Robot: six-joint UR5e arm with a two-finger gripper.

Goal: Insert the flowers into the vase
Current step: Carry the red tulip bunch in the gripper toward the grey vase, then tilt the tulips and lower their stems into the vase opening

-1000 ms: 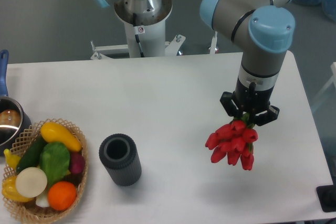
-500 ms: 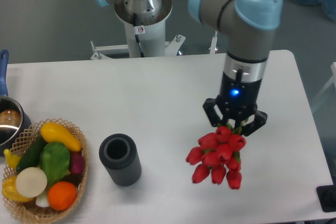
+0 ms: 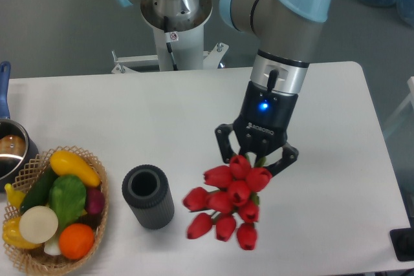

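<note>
Fixed camera, looking down over the table.

Writing: white lettering on the black body of the gripper (image 3: 256, 158), too small to read for certain; a lit blue lamp sits above it. A small red-and-white sticker on the white pedestal (image 3: 173, 37) at the far side, not legible.

Flowers (image 3: 228, 200): a bunch of smooth red tulip buds, about ten counted, oval and glossy like plastic, heads fanned toward the near side. Only a sliver of green shows at the top, between the black fingers. The bunch hangs above the table (image 3: 149, 121), right of the vase and apart from it, and is wider than the vase's mouth.

Gripper: fingers closed in on the top of the bunch, holding it clear of the surface; wrist tilted, buds leaning near-left.

Vase (image 3: 148, 196): short dark grey cylinder, ribbed side, thick rim, upright, mouth open. Stands near-left of centre, between basket and flowers.

Basket (image 3: 95, 227): woven tan wicker at the near-left corner, filled with vegetables and fruit, yellow, green, purple, white and orange.

Pot (image 3: 11, 150): shiny metal with a blue handle, at the left edge, just beyond the basket.

Table: matte white top, rounded far-right corner.
</note>
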